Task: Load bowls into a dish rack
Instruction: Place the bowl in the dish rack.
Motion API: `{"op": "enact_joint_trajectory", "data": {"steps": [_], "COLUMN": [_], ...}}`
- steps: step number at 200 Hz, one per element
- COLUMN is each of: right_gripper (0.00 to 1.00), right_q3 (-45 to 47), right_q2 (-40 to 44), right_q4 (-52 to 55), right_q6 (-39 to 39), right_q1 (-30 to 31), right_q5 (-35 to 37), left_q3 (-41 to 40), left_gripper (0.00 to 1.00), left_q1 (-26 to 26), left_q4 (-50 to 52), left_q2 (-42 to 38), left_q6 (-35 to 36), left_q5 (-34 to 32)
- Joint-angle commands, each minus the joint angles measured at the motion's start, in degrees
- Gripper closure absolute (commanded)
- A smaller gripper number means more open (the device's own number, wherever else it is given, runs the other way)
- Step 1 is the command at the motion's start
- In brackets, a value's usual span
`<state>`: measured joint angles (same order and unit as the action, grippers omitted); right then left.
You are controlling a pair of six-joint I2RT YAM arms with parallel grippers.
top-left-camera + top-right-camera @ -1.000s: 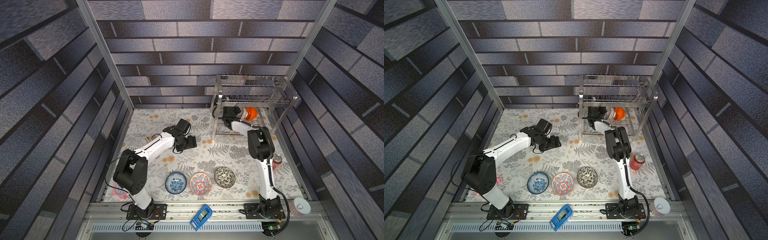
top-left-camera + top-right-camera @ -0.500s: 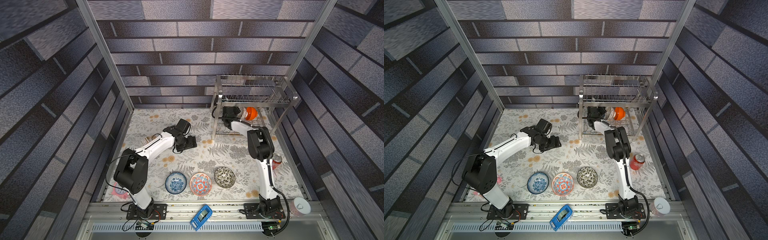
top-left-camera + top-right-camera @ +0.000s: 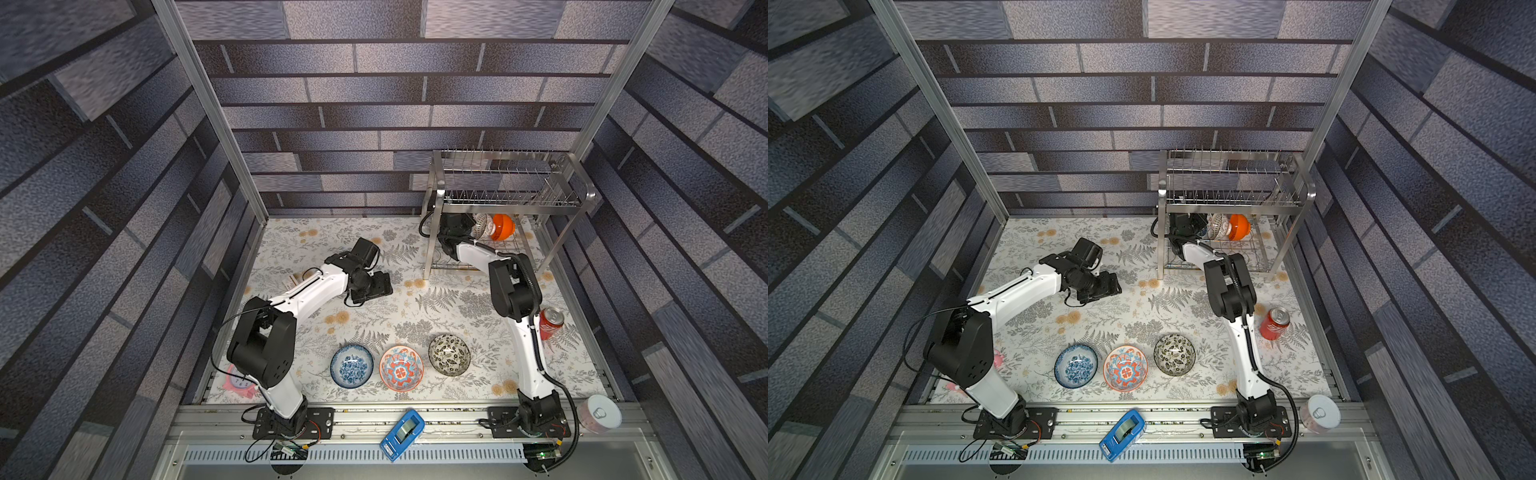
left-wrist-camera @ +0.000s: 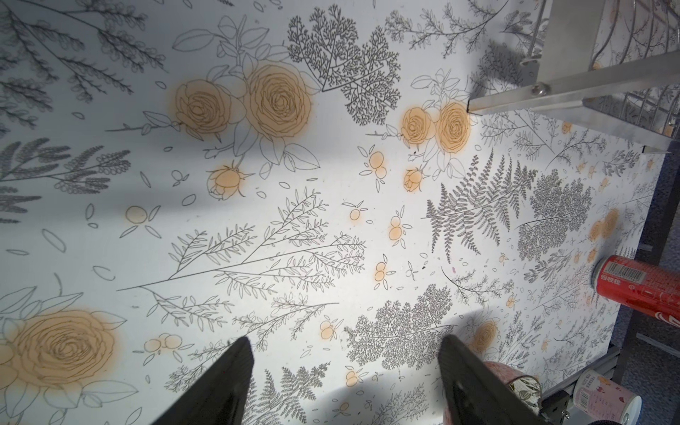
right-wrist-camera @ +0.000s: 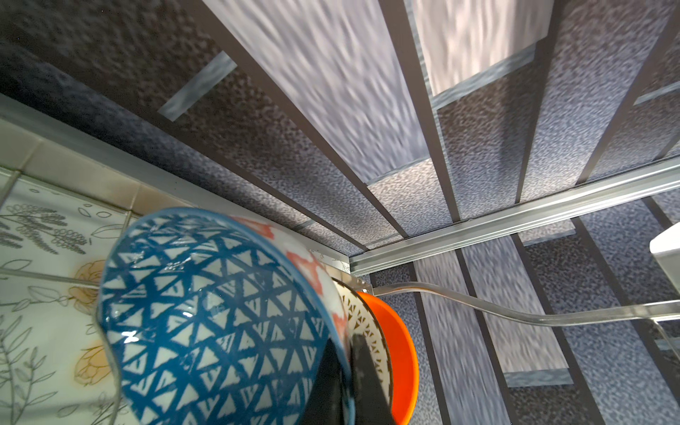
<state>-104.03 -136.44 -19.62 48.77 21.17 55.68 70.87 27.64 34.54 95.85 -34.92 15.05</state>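
The dish rack (image 3: 511, 199) (image 3: 1233, 199) stands at the back right. On its lower tier the orange bowl (image 3: 503, 226) (image 5: 403, 349) and the white lattice bowl (image 3: 482, 223) (image 5: 368, 331) stand on edge. My right gripper (image 5: 344, 355) reaches in under the top tier, shut on the rim of the blue triangle-patterned bowl (image 5: 220, 316), which it holds tilted right beside the lattice bowl. My left gripper (image 4: 344, 353) (image 3: 374, 286) hovers open over the mat, holding nothing. Near the front lie the blue-white floral bowl (image 3: 351, 365), the medallion bowl (image 3: 401, 368) and the black-and-white floral bowl (image 3: 449, 354).
A red can (image 3: 550, 322) (image 4: 640, 290) stands by the right arm. A white-lidded tin (image 3: 598, 413) and a blue tape dispenser (image 3: 402, 434) sit on the front rail. The rack's left front leg (image 4: 552, 92) is close ahead of the left gripper.
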Motion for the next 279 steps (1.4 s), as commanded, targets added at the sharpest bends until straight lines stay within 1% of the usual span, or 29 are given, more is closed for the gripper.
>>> {"op": "enact_joint_trajectory", "data": {"steps": [1, 135, 210, 279], "right_gripper": [1.0, 1.0, 0.92, 0.89], "right_q3": [-1.69, -3.38, -3.88, -3.99], "right_q2": [-1.63, -2.34, -2.49, -2.6], "right_q4": [0.76, 3.69, 4.65, 5.07], "right_q6": [0.06, -0.43, -0.69, -0.93], "right_q1": [1.69, 1.85, 1.93, 1.95], "right_q5": [-0.76, -0.54, -0.52, -0.44], "left_q3": [-0.78, -0.95, -1.0, -1.24], "left_gripper": [0.18, 0.18, 0.18, 0.19], "left_q1": [-0.57, -0.75, -0.75, -0.75], "left_q4": [-0.16, -0.38, -0.31, -0.4], "left_q2": [-0.49, -0.51, -0.49, -0.58], "left_q6": [1.12, 1.03, 1.03, 0.99], "left_q5": [0.66, 1.11, 1.26, 1.21]}}
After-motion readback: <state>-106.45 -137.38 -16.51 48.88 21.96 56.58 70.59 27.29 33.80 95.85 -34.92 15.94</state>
